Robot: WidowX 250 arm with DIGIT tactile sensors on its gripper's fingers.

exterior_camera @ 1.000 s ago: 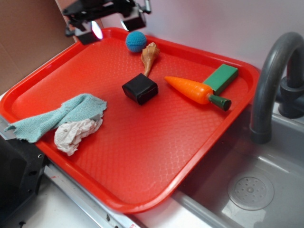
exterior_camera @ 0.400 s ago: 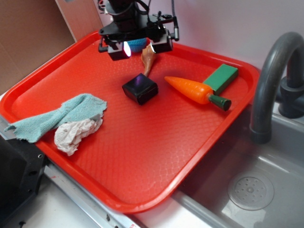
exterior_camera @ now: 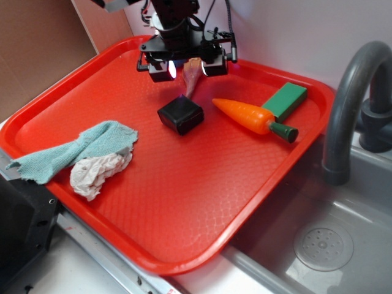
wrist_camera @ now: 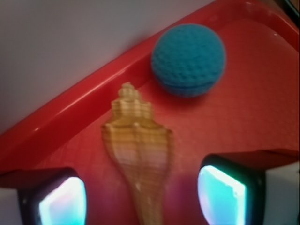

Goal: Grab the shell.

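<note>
One red tray point(exterior_camera: 184, 202) holds everything, and places here are given against it. Nearest its front-left edge lie a teal cloth point(exterior_camera: 73, 150) and a crumpled white rag point(exterior_camera: 98, 171), touching. Toward its middle sits a black block point(exterior_camera: 180, 114); right of that an orange toy carrot point(exterior_camera: 248, 115) lies against a green block point(exterior_camera: 285, 101). Near the tray's far rim the shell point(wrist_camera: 138, 150) lies flat, thin tail pointing to the black block, with the blue crocheted ball point(wrist_camera: 189, 60) just beside its knobby end. The gripper point(exterior_camera: 187, 64) hangs above the shell with fingers point(wrist_camera: 229, 192) spread wide, one each side, not touching it.
</note>
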